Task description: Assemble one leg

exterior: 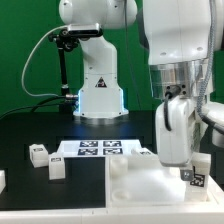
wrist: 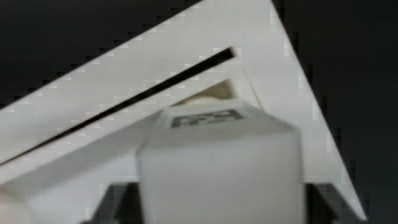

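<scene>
My gripper is shut on a leg, a white block-shaped post with a black-and-white tag, and holds it at the near right corner of the large flat white panel. In the wrist view the leg fills the space between my dark fingers, its far end against the panel's corner. Whether it touches the panel I cannot tell. Two more legs lie on the black table at the exterior view's left.
The marker board lies behind the panel. A further white part shows at the left edge. My own base stands at the back before a green wall.
</scene>
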